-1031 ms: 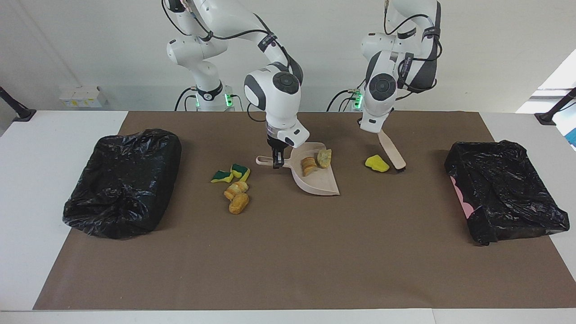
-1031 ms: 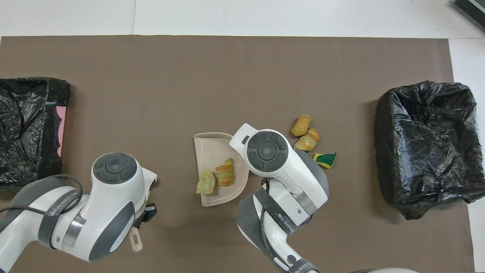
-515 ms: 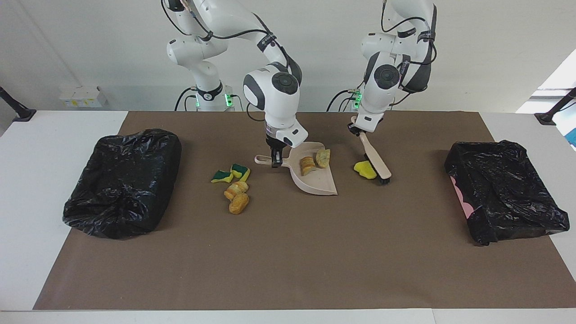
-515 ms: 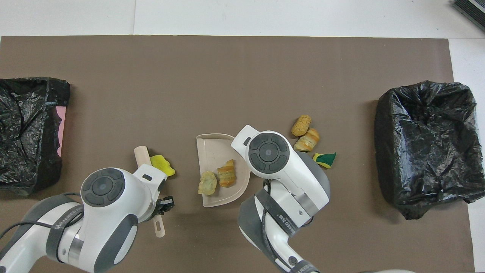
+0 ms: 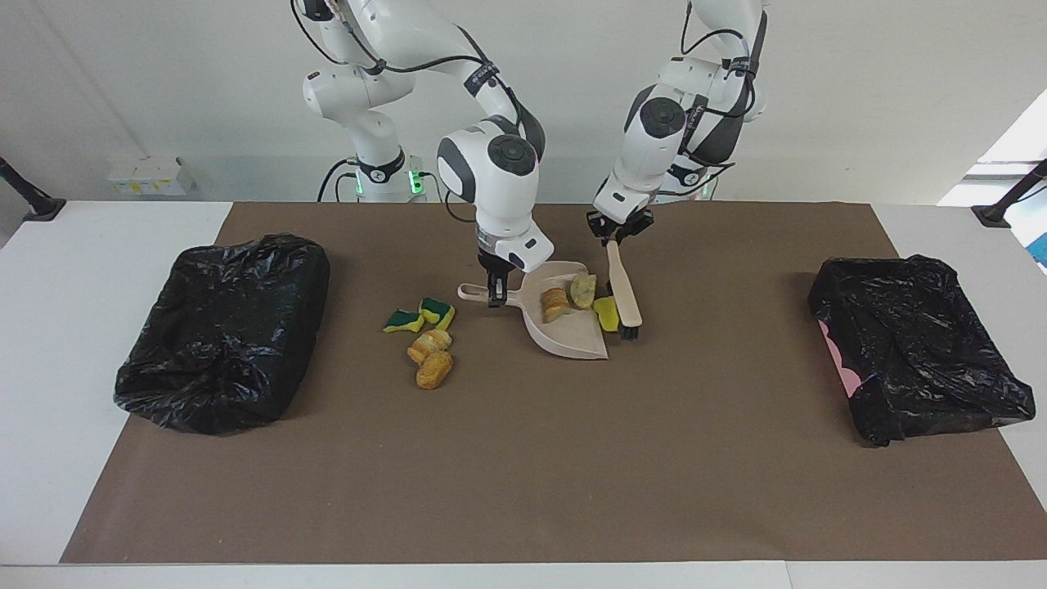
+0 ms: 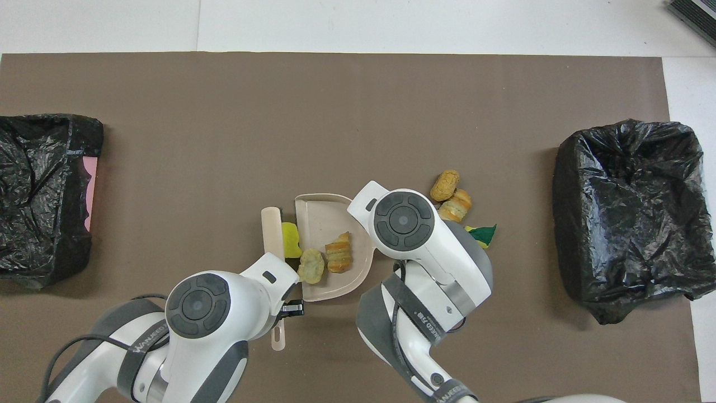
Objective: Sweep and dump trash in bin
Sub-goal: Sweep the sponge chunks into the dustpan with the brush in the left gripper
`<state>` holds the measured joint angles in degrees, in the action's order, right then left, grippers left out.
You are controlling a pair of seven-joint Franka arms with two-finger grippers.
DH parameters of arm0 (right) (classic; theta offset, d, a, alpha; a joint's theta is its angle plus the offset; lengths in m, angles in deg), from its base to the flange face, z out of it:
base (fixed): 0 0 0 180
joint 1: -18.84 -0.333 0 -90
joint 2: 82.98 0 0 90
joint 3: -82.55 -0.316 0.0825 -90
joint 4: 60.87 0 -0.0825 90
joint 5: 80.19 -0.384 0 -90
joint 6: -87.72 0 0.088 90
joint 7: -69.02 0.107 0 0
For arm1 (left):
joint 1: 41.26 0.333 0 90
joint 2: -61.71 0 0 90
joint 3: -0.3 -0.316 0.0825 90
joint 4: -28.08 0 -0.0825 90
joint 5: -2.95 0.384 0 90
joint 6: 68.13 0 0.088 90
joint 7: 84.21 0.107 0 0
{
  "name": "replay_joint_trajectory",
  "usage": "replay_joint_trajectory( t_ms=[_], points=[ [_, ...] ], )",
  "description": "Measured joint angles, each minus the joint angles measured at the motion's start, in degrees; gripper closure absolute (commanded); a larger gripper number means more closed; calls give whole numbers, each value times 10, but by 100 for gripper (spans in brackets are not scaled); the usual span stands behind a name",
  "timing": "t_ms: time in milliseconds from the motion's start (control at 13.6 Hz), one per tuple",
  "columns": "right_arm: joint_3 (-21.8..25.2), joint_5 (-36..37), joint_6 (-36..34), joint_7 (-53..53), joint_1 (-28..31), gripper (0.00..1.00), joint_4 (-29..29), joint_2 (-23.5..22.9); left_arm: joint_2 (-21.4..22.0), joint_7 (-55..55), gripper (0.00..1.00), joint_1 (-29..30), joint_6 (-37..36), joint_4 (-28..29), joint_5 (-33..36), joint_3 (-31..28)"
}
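We see the left gripper (image 5: 619, 235) pinching the brush (image 5: 624, 292) against a yellow scrap (image 5: 606, 313) at the dustpan (image 5: 572, 334) mouth, the right gripper (image 5: 495, 288) clamped on its handle, two scraps (image 5: 568, 298) inside, four (image 5: 425, 337) on the mat toward the right arm's end.

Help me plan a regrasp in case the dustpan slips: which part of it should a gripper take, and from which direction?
Probably its handle. The dustpan lies flat on the mat, and its narrow handle sticks out toward the right arm's end, clear of the scraps in the tray. Coming straight down from above should suit; the right gripper already clamps it there that way.
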<state>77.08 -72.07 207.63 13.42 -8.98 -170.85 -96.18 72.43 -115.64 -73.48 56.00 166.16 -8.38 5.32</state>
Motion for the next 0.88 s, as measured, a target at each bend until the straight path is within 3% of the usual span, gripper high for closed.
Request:
replay_joint_trajectory(
  t_ms=[662, 883],
  points=[
    [0, -1, 0, 12, 15, 100, -9, 1, -89, -1, 100, -6, 18, -145, -9, 0],
    [0, -8, 0, 13, 25, 100, -13, 6, -107, -5, 100, -6, 15, -166, -9, -3]
  ],
)
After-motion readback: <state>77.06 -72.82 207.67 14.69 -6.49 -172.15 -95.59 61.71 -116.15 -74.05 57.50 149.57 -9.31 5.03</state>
